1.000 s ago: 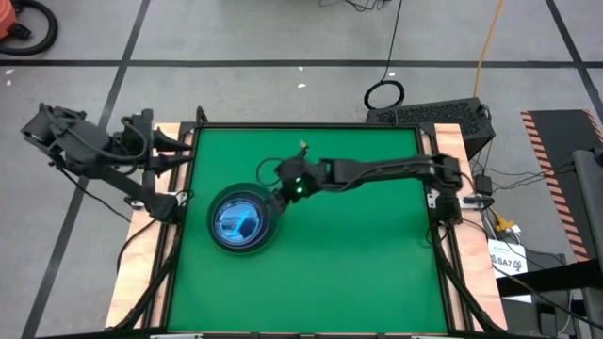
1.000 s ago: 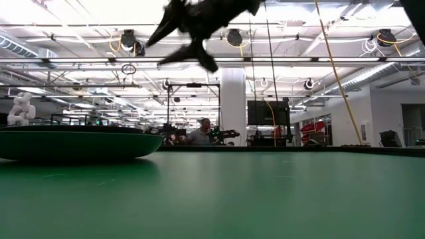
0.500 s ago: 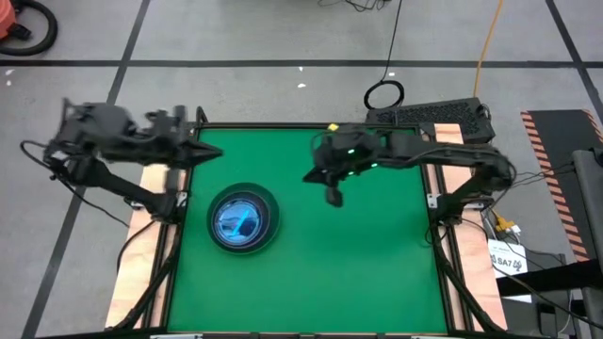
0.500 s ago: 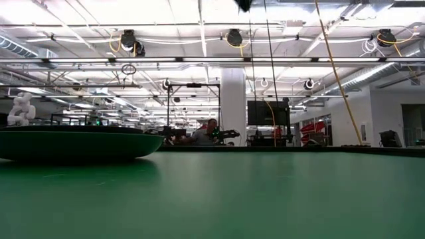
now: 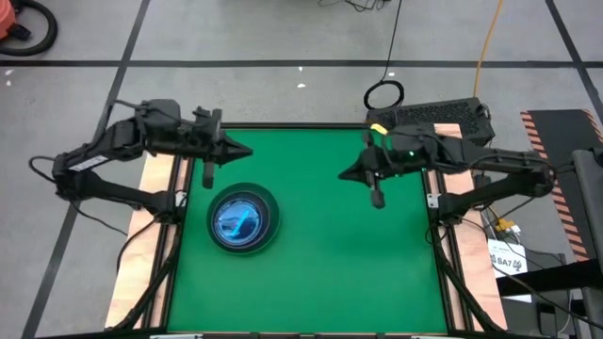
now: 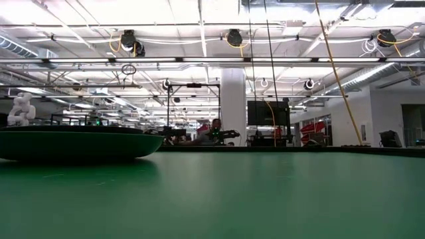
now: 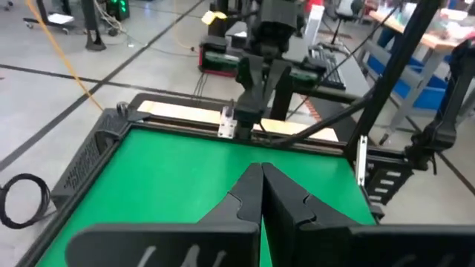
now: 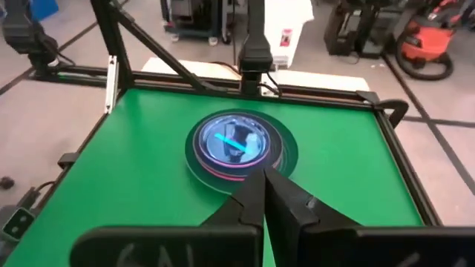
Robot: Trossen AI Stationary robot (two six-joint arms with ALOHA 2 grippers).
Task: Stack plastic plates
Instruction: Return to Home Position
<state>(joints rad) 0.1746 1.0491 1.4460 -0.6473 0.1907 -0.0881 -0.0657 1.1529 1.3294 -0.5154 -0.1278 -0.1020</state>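
The plastic plates sit in one stack [image 5: 242, 219] on the green table, left of centre. A dark green plate is at the bottom, with a pink rim and translucent cyan plates showing on top [image 8: 234, 146]. In the low view, the dark bottom plate [image 6: 73, 143] rests on the table. My left gripper [image 5: 247, 151] is shut and empty, in the air beyond the stack's far side. My right gripper [image 5: 345, 174] is shut and empty, in the air to the right of the stack. Their shut fingers show in the wrist views [image 7: 261, 170] [image 8: 265, 176].
A black frame edges the table [image 5: 311, 124], with wooden boards along its left and right sides. The green mat right of and nearer than the stack [image 5: 349, 273] has nothing on it. A black perforated box lies beyond the far right corner.
My right gripper has left the stack's far right rim, risen out of the low view and drawn back toward the table's right edge. My left arm has swung in from outside the left edge to above the table's far left part. The stack has stayed put.
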